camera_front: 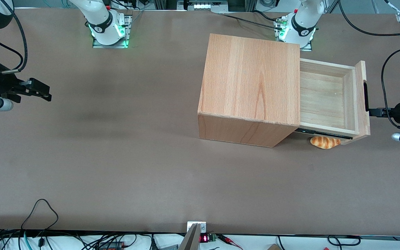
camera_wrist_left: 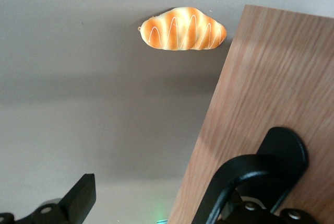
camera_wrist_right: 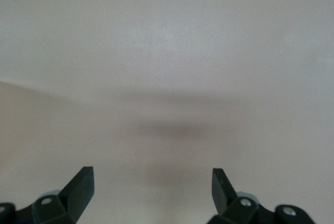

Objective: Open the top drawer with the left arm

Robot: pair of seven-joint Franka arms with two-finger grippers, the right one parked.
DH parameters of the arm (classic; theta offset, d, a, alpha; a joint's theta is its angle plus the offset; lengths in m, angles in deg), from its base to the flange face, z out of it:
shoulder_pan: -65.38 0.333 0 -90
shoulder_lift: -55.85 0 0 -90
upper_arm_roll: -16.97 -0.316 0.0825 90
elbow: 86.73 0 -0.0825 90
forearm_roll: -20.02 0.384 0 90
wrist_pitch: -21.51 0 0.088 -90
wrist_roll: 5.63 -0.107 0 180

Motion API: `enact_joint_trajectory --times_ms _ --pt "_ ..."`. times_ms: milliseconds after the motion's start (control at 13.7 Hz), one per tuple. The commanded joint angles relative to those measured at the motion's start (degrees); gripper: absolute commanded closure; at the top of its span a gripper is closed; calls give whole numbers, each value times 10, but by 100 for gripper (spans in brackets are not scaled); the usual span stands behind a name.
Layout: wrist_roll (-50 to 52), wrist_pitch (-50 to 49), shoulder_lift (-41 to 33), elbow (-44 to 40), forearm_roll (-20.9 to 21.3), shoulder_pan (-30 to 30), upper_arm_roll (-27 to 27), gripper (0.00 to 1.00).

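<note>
The top drawer (camera_front: pixel 325 99) stands pulled well out of the wooden cabinet (camera_front: pixel 252 90), its pale plank floor showing. Its taller front panel (camera_front: pixel 360 104) faces the working arm's end of the table and has a long black slot handle (camera_front: pixel 365 97). The left arm's gripper (camera_front: pixel 373 111) is level with the slot, in front of the panel. In the left wrist view the gripper (camera_wrist_left: pixel 162 185) is open. One finger (camera_wrist_left: pixel 237 177) reaches into the black slot (camera_wrist_left: pixel 287 143) in the panel (camera_wrist_left: pixel 271 78). The other finger (camera_wrist_left: pixel 81 198) hangs free over the table.
A toy bread loaf (camera_front: pixel 325 142) lies on the table under the open drawer's nearer corner, nearer to the front camera than the gripper; it also shows in the left wrist view (camera_wrist_left: pixel 182 28). Cables run along the table's edges.
</note>
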Motion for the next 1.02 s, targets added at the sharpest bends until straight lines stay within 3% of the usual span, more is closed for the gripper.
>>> enact_joint_trajectory --times_ms 0,804,950 --pt "1 49 42 -21 20 -2 7 0" --pt "-62 32 36 -24 1 -1 11 0" --pt "-62 10 41 -56 -10 -3 8 0"
